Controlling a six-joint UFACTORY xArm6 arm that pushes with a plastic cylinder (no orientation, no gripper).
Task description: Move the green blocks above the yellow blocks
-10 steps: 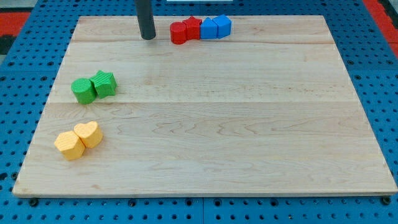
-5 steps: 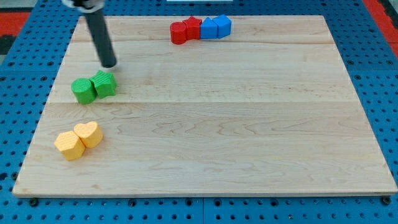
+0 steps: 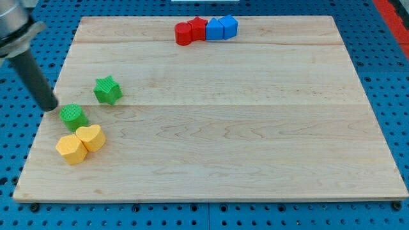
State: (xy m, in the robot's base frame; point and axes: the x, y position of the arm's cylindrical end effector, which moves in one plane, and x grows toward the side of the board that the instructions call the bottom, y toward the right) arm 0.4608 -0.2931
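My tip [image 3: 50, 107], a bare rod holding nothing, has knocked the green cylinder [image 3: 74, 115] down against the yellow blocks [image 3: 81, 144]; the green star [image 3: 107, 90] sits apart, above.

Straight dark grey rod, smooth and cylindrical, my tip [image 3: 49, 107] blunt, paler metallic collar at top

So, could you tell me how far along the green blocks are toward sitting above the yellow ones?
Partly done. The green round block sits just above the yellow blocks, close to the yellow heart. My tip is at the board's left edge, just up-left of that block. Left to do: the green star stands apart, up and to the view's right, and needs bringing closer.
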